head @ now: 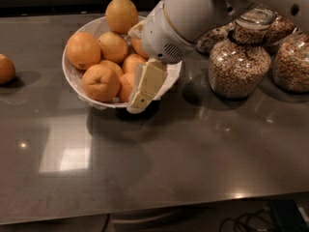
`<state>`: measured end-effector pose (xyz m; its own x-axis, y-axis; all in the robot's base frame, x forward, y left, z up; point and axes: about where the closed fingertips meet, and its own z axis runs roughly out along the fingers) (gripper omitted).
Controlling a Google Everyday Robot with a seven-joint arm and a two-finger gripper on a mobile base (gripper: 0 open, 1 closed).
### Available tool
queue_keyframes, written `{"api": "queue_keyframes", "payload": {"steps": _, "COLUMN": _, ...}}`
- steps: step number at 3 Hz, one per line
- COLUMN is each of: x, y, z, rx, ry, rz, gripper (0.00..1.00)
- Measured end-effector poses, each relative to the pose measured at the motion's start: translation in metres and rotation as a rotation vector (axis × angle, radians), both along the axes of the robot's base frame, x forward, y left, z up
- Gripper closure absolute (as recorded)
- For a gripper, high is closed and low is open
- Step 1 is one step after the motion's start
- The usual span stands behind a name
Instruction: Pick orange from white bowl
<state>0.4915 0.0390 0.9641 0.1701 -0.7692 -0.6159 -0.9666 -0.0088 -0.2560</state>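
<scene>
The pincer is seen at the right front edge of the white bowl, pointed down and to the left. Its cream tip is laid over the bowl's rim, just beside the fruit at the front. The pincer is apart. It is carried by a thick white arm, which reaches in from the upper right and hides the right part of the bowl.

The bowl is set on the dark grey table, toward the upper left, and is heaped with oranges. A top orange is perched at the back of the heap, above the rest. A left orange is pressed against the bowl's left wall, and a front orange is lodged below it, near the front rim. Just right of the front orange, another is partly covered by the pincer.

A lone orange is cut off by the left edge, on the table and well apart from the bowl.

To the right of the bowl, a glass jar filled with brownish grains is stood upright, a dark band around its neck. A second jar is placed just beside it at the right edge. More jars behind are partly hidden by the arm. Cables are seen below the table's front edge, at the lower right.
</scene>
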Motion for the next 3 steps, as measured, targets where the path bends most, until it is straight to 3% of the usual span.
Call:
{"api": "queue_keyframes", "payload": {"steps": 2, "x": 0.011, "y": 0.036, "z": -0.017, "rx": 0.051, "ry": 0.019, "rz": 0.074, "gripper": 0.0}}
{"api": "queue_keyframes", "payload": {"steps": 3, "x": 0.011, "y": 0.036, "z": -0.017, "rx": 0.051, "ry": 0.019, "rz": 0.074, "gripper": 0.0}}
